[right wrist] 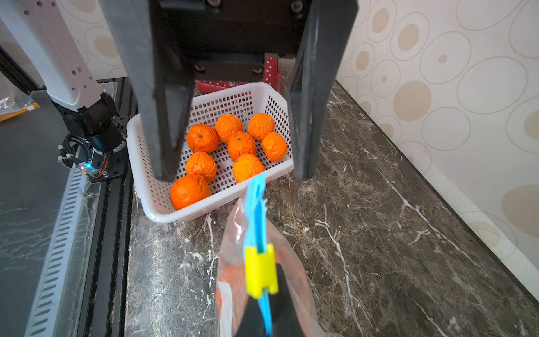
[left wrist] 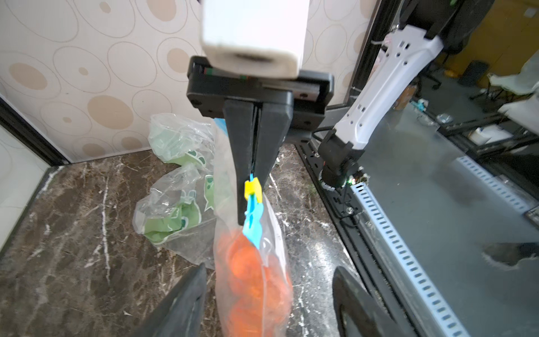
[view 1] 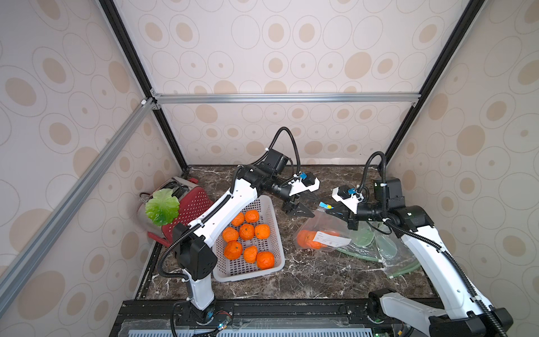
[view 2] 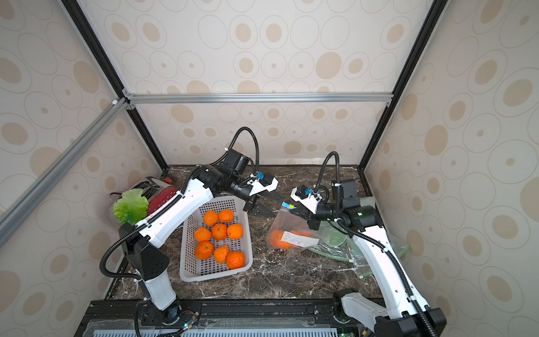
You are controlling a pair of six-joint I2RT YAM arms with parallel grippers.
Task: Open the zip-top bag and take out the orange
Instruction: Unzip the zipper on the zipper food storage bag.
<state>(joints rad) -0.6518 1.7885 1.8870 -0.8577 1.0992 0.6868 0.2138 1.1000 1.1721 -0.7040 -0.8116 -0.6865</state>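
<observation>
Fingers of the left gripper (view 1: 318,207) stand wide apart and empty, just off the blue zip edge. The right gripper (left wrist: 253,186) pinches that strip beside the hard yellow slider (right wrist: 259,268). The crinkly clear zip-top bag (view 1: 320,226) slopes down to the veined marble table (view 1: 306,277) with the round orange (view 1: 304,237) inside, and bare marble lies between it and the perforated white basket (view 1: 278,259)

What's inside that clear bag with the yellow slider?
Orange fruit shows through the bag. A white label covers part, so how many is unclear.
</observation>
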